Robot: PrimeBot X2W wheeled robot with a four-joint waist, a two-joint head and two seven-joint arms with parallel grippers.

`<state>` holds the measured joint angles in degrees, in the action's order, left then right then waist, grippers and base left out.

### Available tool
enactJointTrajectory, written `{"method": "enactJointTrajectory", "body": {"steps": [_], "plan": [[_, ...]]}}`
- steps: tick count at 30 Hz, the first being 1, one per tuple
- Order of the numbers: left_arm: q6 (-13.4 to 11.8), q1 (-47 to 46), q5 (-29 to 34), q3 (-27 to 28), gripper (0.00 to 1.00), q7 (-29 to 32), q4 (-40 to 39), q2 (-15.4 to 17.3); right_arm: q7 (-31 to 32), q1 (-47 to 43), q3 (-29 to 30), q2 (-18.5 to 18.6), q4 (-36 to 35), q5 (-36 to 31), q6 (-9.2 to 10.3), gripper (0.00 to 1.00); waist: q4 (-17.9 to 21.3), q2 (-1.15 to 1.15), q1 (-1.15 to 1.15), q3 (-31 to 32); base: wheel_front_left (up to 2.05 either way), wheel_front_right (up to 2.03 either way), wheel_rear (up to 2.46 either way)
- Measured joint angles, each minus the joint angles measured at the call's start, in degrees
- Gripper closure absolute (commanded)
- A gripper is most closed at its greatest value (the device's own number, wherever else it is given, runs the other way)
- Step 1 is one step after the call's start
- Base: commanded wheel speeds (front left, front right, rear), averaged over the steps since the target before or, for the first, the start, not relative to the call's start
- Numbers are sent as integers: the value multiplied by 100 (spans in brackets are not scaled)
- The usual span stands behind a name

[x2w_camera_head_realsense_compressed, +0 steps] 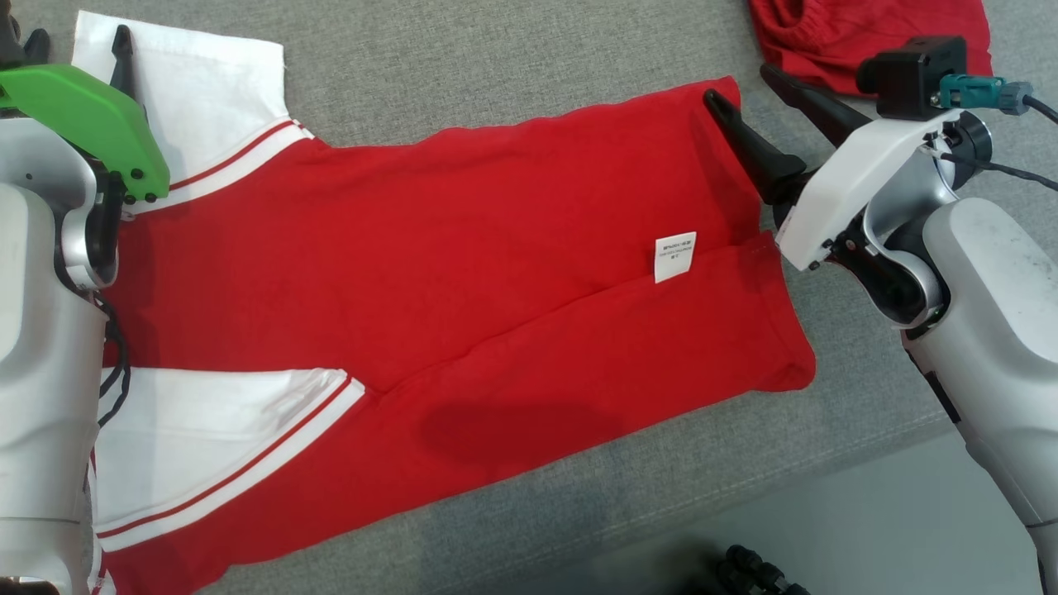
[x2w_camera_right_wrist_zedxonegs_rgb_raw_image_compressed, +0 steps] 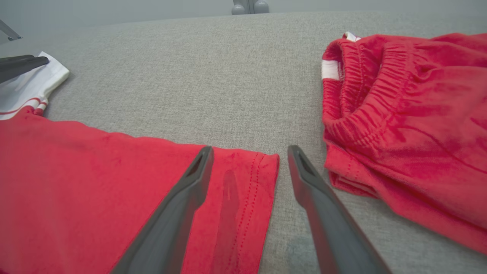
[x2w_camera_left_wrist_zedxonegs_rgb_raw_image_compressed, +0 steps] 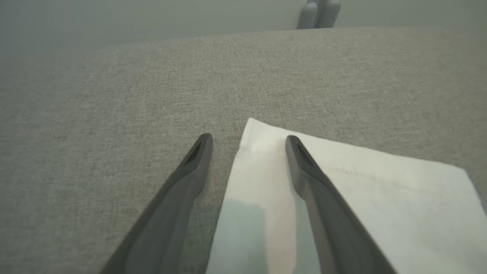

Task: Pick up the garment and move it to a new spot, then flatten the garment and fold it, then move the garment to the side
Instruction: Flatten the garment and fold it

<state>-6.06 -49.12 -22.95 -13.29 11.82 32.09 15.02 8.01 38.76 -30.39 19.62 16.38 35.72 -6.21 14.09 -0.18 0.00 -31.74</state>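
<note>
Garment (x2w_camera_head_realsense_compressed: 430, 281), red with white sleeves, lies flat on the grey cushion (x2w_camera_head_realsense_compressed: 463, 74). Left gripper (x2w_camera_left_wrist_zedxonegs_rgb_raw_image_compressed: 249, 139), fingers spread wide, straddles the white sleeve corner at ten o'clock. Right gripper (x2w_camera_right_wrist_zedxonegs_rgb_raw_image_compressed: 250, 149), equally wide, straddles the hem corner at two o'clock.

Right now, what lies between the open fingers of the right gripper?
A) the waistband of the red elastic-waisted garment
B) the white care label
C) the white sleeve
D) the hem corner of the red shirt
D: in the right wrist view the right gripper stands open across the hem corner of the red shirt, while the red elastic-waisted garment lies apart, to one side.
</note>
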Motion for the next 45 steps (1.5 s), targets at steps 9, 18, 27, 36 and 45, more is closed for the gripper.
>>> {"method": "enactJointTrajectory", "body": {"steps": [9,18,27,36,45], "plan": [[67,-144,3,-183,100,21,277,-67,-175,79,-8,-12,191,1,-32,0,18,0,0,30,0,0,0],[307,-175,-5,-288,100,-291,399,-250,-250,74,19,37,523,11,-33,0,-170,0,0,190,0,0,0],[564,-176,-159,-286,100,-633,253,-499,-179,41,63,108,1061,241,-33,0,-528,0,0,385,0,0,0],[657,-166,-233,-256,100,-683,266,-505,19,9,172,86,1560,479,-34,7,-864,0,0,504,0,0,0],[709,-130,-433,-96,100,-794,281,-488,10,210,-3,41,1760,383,-55,100,-937,0,0,506,0,0,0]]}}
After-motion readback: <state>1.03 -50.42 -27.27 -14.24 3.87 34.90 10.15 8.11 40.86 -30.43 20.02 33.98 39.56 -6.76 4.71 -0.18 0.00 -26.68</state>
